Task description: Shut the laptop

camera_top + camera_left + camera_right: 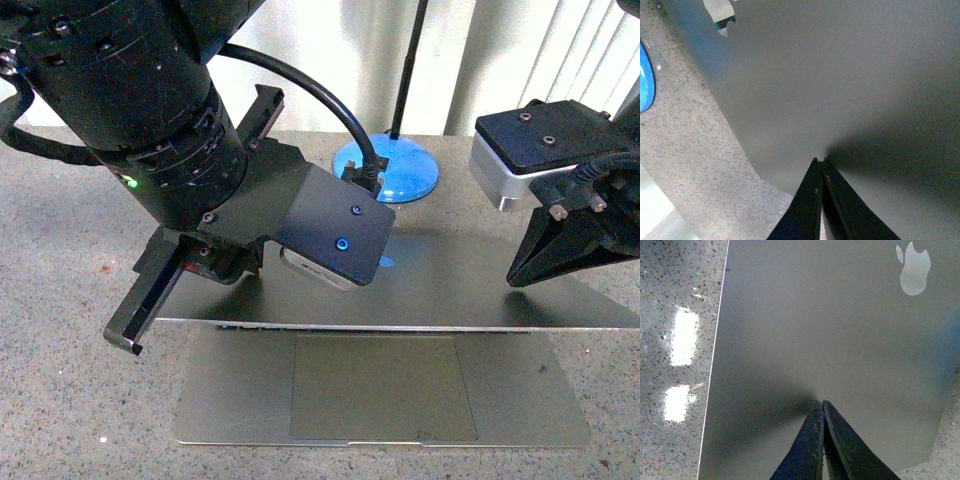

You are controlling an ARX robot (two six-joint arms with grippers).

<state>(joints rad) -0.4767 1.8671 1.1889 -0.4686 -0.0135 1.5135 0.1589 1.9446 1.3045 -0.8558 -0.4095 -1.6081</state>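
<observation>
The silver-grey laptop [450,290] lies in the middle of the table. Its lid is tilted low over the base, leaving only the trackpad [380,385] and palm rest showing. My right gripper [520,278] is shut, and its black tip rests on the right part of the lid. In the right wrist view the shut gripper [819,403] touches the bare lid [830,330], with the shiny logo [914,270] further off. My left gripper [821,161] is shut too, its tip against the lid [840,75]. In the front view the left arm hides that tip.
A blue round lamp base [388,165] with a black pole [408,70] stands just behind the laptop, and its edge [644,80] shows in the left wrist view. The speckled grey tabletop [60,330] spreads around. The bulky left arm hangs over the lid's left half.
</observation>
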